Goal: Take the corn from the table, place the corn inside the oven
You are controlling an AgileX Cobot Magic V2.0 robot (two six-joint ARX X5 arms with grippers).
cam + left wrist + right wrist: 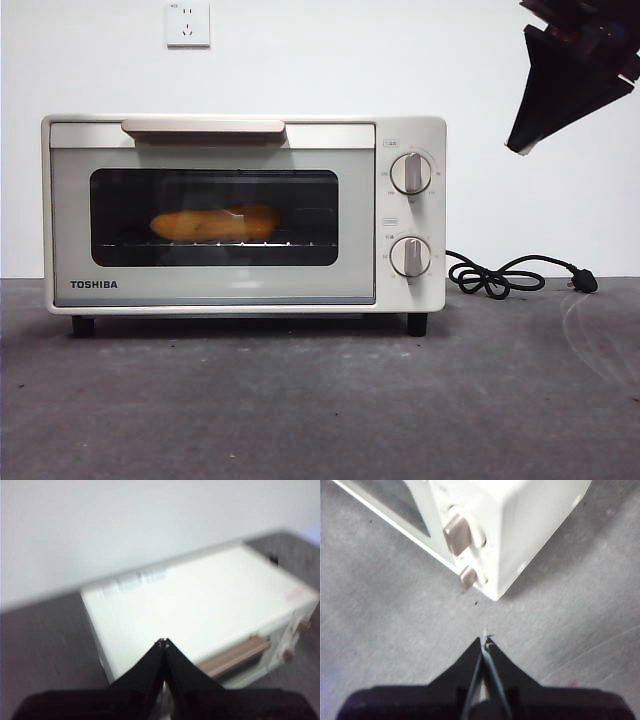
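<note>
The cream-white oven [243,213] stands on the dark grey table [320,400] with its door closed. Through the dark glass window the yellow-orange corn [215,223] lies on the rack inside. My left gripper [163,641] is shut and empty, raised in front of the oven [200,610], higher than its top panel. My right gripper [485,641] is also shut and empty, high above the table to the right of the oven [510,525], near its knobs [457,535]. In the front view one arm's gripper [520,145] shows as a dark tip at the top right corner.
The oven's black cord and plug [520,274] lie coiled on the table to its right. A wall socket [188,23] is on the white wall behind. Bare table stretches in front of the oven.
</note>
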